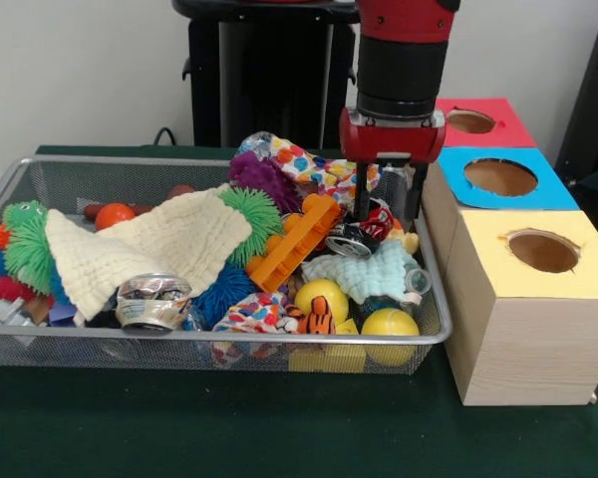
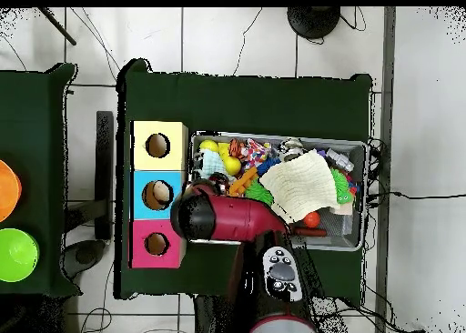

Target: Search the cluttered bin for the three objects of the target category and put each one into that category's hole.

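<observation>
- At the near rim of the bin (image 1: 229, 340) lies a crushed silver can (image 1: 151, 301), which is not wanted.
- Something clear, likely one of the three objects (image 1: 416, 282), pokes out beside the pale blue cloth (image 1: 364, 271) at the bin's box-side end. Its long axis I cannot tell.
- The gripper (image 1: 389, 204) hangs just behind it over the clutter, jaws apart and holding nothing, so that piece lies on its camera side, a short way down.
- The hole (image 1: 500, 177) in the blue top sits just past the rim.
- Another clear shape (image 1: 253, 144), maybe a bottle, is at the far rim.
</observation>
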